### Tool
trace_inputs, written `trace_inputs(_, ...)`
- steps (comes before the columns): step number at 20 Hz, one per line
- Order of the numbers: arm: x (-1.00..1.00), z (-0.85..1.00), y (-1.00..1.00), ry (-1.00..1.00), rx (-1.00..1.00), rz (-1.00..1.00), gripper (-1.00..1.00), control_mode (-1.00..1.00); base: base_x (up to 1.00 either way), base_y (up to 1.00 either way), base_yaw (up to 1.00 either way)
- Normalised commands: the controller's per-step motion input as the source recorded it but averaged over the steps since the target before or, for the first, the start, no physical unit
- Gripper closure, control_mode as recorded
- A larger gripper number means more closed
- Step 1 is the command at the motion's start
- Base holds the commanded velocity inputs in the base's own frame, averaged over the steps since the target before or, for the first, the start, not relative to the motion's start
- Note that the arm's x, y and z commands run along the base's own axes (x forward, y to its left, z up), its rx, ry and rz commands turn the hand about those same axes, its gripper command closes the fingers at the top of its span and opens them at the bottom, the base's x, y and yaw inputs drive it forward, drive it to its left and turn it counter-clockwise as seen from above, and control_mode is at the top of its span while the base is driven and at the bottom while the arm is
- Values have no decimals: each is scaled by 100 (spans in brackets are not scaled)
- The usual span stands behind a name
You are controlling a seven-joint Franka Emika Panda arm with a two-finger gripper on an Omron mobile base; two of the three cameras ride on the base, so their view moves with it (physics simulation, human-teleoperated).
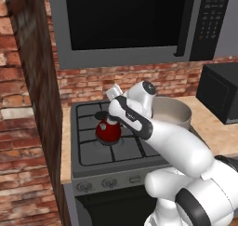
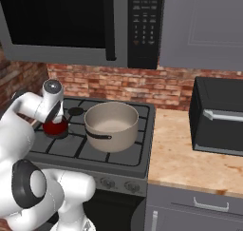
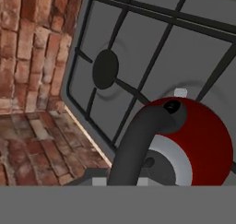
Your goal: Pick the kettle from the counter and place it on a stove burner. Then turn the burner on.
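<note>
Sitting on the dark grey stove top, the red kettle (image 1: 108, 131) is seen over the front-left stove burner, its base down on the grate bars. The gripper (image 1: 113, 116) is held right above it, the fingers closed narrow on the kettle's looped dark handle (image 3: 138, 140). In the hand view the handle arches straight toward the camera, which fits a grip taken from the top so the kettle hangs level. A second, bare burner (image 3: 105, 69) is seen beyond it at the back left, close to the brick wall (image 3: 32, 43). The big beige pot (image 2: 111, 124) is parked on the right-hand burners, so the left side was likely chosen for room. The tan counter (image 2: 185, 151) lies well apart to the right. Placement looks all but done; release and the knobs (image 1: 109, 183) on the front panel are judged to come next.
</note>
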Motion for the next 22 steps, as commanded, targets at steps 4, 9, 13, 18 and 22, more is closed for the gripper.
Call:
trace_inputs(4,15,0,0,4,0,-3,100,-100,0,0,0)
trace_inputs(9,19,-6,0,1,0,-3,100,-100,0,0,0)
trace_inputs(13,11,-11,0,0,0,-2,100,-100,0,0,0)
trace_inputs(18,0,-9,0,0,0,-1,100,-100,0,0,0)
trace_inputs(22,0,-11,0,0,0,0,100,-100,0,0,0)
